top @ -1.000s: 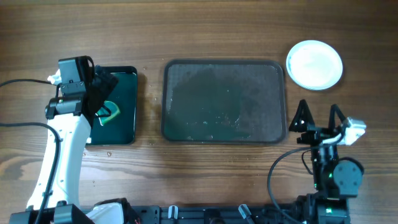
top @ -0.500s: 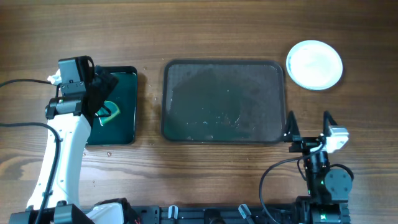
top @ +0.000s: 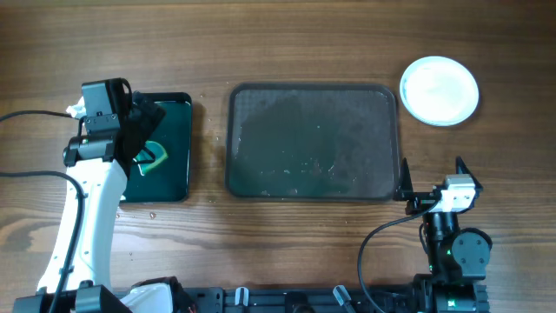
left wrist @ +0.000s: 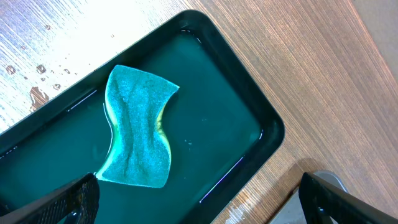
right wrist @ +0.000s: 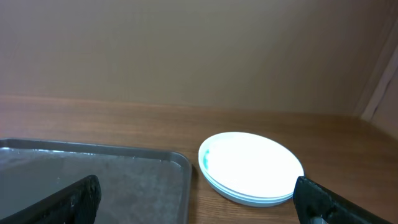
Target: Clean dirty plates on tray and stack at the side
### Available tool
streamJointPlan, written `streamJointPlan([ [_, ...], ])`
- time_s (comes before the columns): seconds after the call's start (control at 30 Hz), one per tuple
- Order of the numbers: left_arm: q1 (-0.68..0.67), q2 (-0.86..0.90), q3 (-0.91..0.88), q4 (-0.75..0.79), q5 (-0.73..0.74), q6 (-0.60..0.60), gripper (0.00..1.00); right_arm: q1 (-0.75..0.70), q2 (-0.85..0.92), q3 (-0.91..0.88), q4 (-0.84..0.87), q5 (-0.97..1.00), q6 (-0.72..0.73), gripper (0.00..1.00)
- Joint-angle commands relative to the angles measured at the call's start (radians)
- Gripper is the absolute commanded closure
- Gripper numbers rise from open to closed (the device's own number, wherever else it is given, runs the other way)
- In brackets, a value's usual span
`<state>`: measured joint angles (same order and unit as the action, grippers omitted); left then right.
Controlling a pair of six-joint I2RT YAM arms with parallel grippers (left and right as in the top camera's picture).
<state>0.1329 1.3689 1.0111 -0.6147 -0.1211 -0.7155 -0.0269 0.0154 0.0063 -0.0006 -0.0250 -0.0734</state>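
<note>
The plates (top: 440, 90) lie stacked beside the tray (top: 313, 139). The right gripper (top: 432, 181) and the left gripper (left wrist: 199, 202), above the sponge (left wrist: 138, 134), are both spread apart, empty.

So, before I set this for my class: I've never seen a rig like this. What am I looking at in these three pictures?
You are looking at two robot arms at a wooden table, each ending in a two-finger gripper. The overhead picture looks straight down. The other two come from cameras on the wrists, so the dark shapes in their lower corners are each gripper's own fingers. The left gripper hangs open over a small black tray holding a green sponge. The right gripper, also open, sits near its arm's base. It faces a big grey tray, which has no plates on it, and a stack of white plates just past the tray's far right corner. Neither gripper holds anything.
</note>
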Motion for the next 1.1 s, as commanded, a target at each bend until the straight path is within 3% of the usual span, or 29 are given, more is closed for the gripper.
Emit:
streamJointPlan([
  [0.0,0.003,0.001,0.012,0.0,0.001,0.005,0.0,0.003,-0.013,-0.001,0.003,0.003,-0.029,0.0],
  [1.07,0.003,0.001,0.012,0.0,0.001,0.005,0.0,0.003,-0.005,-0.001,0.003,0.007,0.076,0.0],
])
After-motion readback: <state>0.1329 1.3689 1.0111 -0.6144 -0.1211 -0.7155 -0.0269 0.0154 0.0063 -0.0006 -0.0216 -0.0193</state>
